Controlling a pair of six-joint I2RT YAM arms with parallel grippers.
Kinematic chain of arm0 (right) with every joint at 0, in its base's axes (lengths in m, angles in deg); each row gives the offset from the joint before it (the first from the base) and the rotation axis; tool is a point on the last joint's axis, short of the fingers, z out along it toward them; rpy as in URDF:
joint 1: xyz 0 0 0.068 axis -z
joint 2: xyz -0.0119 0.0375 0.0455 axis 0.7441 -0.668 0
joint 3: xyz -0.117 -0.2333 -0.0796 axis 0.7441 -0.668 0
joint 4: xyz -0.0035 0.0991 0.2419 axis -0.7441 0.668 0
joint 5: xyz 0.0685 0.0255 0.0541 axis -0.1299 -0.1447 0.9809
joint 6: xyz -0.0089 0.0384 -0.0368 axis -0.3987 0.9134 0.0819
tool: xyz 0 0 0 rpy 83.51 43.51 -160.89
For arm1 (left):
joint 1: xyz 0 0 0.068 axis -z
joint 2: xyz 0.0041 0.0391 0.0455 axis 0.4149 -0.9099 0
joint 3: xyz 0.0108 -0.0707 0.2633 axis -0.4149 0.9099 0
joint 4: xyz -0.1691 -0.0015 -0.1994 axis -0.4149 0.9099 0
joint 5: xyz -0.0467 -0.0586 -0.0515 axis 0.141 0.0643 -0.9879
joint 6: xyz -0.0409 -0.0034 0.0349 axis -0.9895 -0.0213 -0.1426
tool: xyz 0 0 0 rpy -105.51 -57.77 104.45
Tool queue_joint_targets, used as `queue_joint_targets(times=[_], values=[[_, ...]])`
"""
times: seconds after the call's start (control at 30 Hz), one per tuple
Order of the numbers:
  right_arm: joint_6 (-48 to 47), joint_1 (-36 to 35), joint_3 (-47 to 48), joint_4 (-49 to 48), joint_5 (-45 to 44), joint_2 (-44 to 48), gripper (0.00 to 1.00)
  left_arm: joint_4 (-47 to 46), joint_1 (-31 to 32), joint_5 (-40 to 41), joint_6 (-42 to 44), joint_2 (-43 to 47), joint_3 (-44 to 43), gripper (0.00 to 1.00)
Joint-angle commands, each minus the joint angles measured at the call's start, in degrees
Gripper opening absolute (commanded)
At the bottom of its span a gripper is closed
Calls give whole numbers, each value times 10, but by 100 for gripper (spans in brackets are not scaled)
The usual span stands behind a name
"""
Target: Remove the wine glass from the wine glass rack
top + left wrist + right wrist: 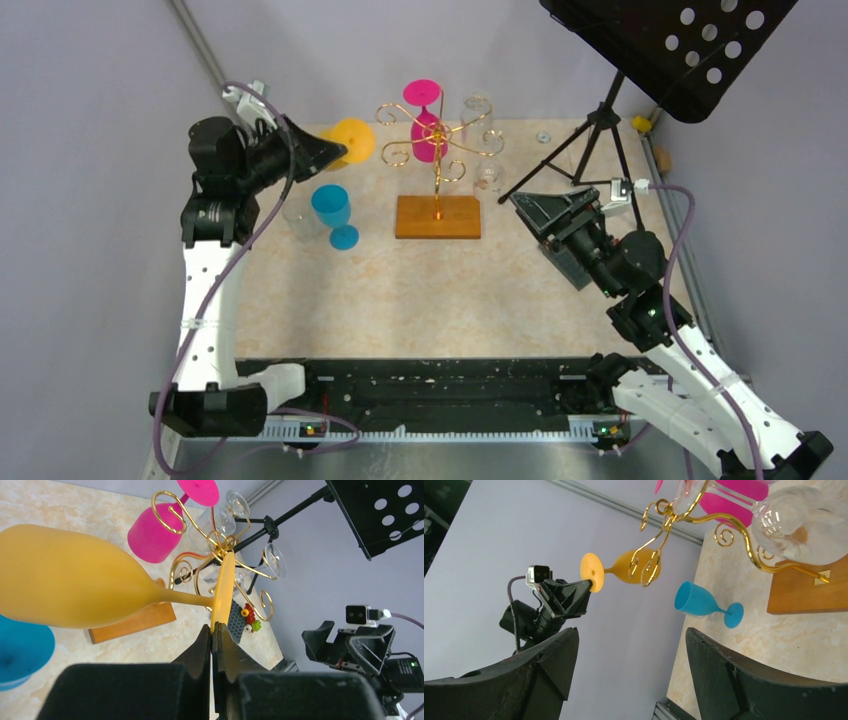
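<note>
The wine glass rack [437,150] is a gold wire stand on an orange-brown wooden base [437,217], mid-table at the back. A pink glass [426,128] and two clear glasses [478,110] hang from its scroll arms. My left gripper [335,152] is shut on the foot [223,587] of a yellow wine glass [65,580], which lies sideways in the air left of the rack, apart from its arms. My right gripper [631,642] stands open and empty to the right of the rack, and it also sees the yellow wine glass [634,565].
A blue glass [333,212] stands on the table left of the base, with a clear glass [300,218] beside it. A black music stand [670,40] on a tripod [590,140] occupies the back right. Small toy bricks [247,617] lie to the right of the rack.
</note>
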Motion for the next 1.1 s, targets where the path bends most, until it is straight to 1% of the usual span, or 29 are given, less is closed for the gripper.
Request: queue_joint_targets(times=[0.0,0.1,0.17,0.3,0.37,0.47,0.57,0.63,0.67,0.8,0.97,1.07], values=[[-23,3,1,-54,46,-2,80,19,-1,-10,7,58,26,0],[-25,3,-1,-73,69,-9,80,12,-1,-53,-28,91,54,0],[-21,3,-4,-94,88,-22,80,-15,0,-83,-62,117,81,0],[-10,-5,-4,-149,124,-50,80,-49,1,-111,-114,162,109,0],[-13,-25,4,-164,129,-68,80,-62,1,-123,-137,181,119,0],[-39,-74,25,-162,119,-97,80,-95,2,-137,-188,207,145,0],[-54,-114,38,-185,118,-127,80,-179,2,-171,-292,234,186,0],[-61,-134,38,-220,121,-140,80,-256,2,-182,-364,250,212,0],[-64,-141,39,-231,119,-146,80,-299,2,-181,-395,256,219,0],[-70,-165,41,-276,100,-164,80,-363,3,-160,-498,258,216,0],[-82,-184,64,-333,85,-190,80,-499,4,-139,-661,247,221,0],[-89,-193,74,-369,70,-205,80,-558,4,-128,-731,241,215,0]])
